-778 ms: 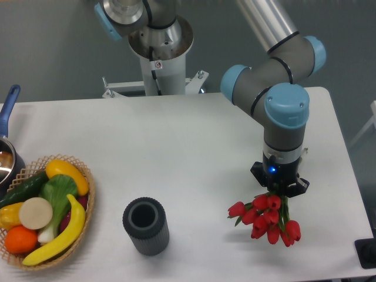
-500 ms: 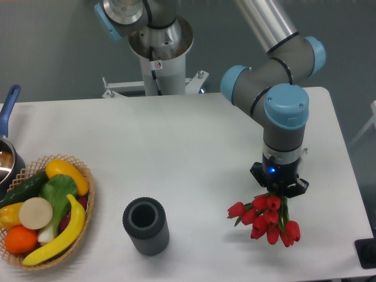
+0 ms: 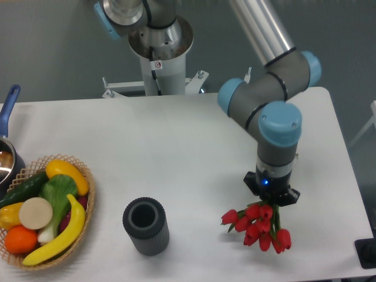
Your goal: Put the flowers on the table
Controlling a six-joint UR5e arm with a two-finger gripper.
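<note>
The flowers, a bunch of red tulip buds with thin green stems, hang just below my gripper near the front right of the white table. The gripper points straight down and its fingers are closed on the stems. The buds hang low over the tabletop; whether they touch it cannot be told. The fingertips are mostly hidden behind the buds.
A dark ribbed cup stands upright at the front middle. A wicker basket of toy fruit and vegetables sits at the front left. A pot with a blue handle is at the left edge. The robot base stands at the back.
The arm has moved a little to the left and toward the front, carrying the flowers with it.
</note>
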